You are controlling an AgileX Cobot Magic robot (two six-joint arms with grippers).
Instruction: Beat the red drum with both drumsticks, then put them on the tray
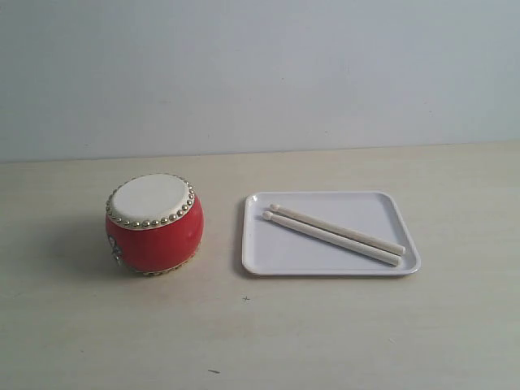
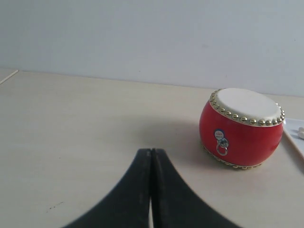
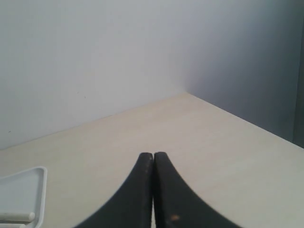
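Both sets of jaws pressed together, holding nothing. Drumsticks (image 1: 335,235) lying side by side on the tray (image 1: 260,260), just right of the red drum (image 1: 154,223). Probably best to open wide, drop straight down, pinch each stick mid-shaft.

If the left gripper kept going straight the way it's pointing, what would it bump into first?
Probably nothing soon. The left gripper, jaws shut, points across bare table toward the back wall. The red drum sits off to one side of that line, though depth is hard to judge.
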